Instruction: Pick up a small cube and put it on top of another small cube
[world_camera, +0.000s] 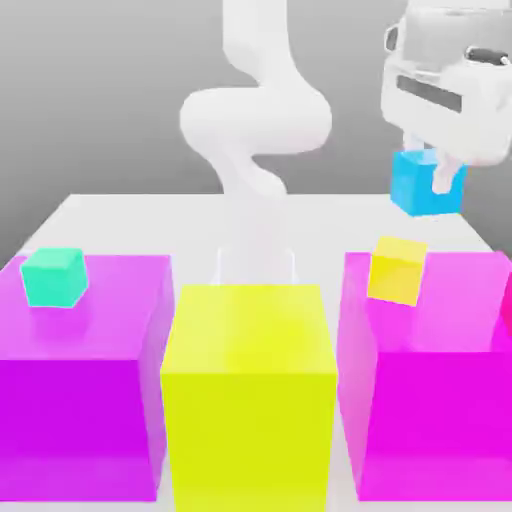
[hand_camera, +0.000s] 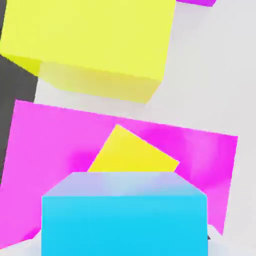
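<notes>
Fingers (world_camera: 443, 178) closed on the sky-blue cube (world_camera: 427, 184).

Three small cubes: one sky-blue cube (world_camera: 415, 190), one yellow cube (world_camera: 395, 272) and one teal-green cube (world_camera: 52, 280); three big blocks: one purple block (world_camera: 75, 420), one yellow block (world_camera: 247, 430) and one magenta block (world_camera: 445, 420); so six blocks and cubes in all, two of them yellow; one red thing (world_camera: 508, 308), cut off at the exterior view's right edge, its kind unclear; one table (world_camera: 130, 225); one robot arm (world_camera: 255, 115); one gripper (world_camera: 429, 178), with two fingers (world_camera: 445, 177).
</notes>
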